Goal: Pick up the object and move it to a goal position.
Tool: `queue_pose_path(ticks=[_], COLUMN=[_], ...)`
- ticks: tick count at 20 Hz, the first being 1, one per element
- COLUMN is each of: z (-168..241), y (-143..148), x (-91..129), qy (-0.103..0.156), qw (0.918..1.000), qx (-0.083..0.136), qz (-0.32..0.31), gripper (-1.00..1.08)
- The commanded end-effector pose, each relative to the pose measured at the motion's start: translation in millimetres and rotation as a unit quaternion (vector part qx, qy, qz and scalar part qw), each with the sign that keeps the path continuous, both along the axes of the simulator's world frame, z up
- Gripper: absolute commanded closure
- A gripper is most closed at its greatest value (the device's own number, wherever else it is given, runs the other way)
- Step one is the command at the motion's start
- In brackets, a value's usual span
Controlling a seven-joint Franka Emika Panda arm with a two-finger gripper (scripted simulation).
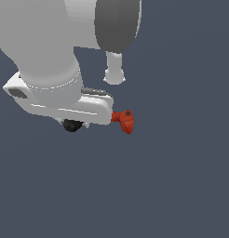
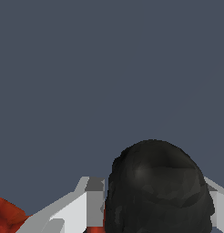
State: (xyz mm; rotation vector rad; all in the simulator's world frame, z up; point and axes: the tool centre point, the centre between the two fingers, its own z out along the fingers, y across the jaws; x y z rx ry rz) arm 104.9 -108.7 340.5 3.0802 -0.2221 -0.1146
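Note:
The object is a small orange-red drill shape [image 1: 124,121] with a black rounded end [image 1: 72,125]. In the exterior view it lies crosswise under my white gripper [image 1: 84,120], red part sticking out to that view's right, black end to its left. In the wrist view the black end [image 2: 157,191] fills the space between my two white fingers [image 2: 89,205], and a bit of red [image 2: 7,216] shows at the edge. The gripper [image 2: 155,200] is shut on the object. My fingertips are hidden in the exterior view. I cannot tell whether the object touches the floor.
The floor [image 1: 181,186] is plain dark blue-grey all around. My bulky white-grey arm [image 1: 46,46] fills the upper part of the exterior view's left, and a white rounded arm part [image 1: 114,69] hangs just beyond the gripper.

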Motion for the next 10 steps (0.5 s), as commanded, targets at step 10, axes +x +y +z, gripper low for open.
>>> queue_pose_path(ticks=[10], z=[31], y=[3], x=[-1], qy=[-0.005], qw=[1.0000], qx=[0.000], qz=[0.000], gripper=[1.08])
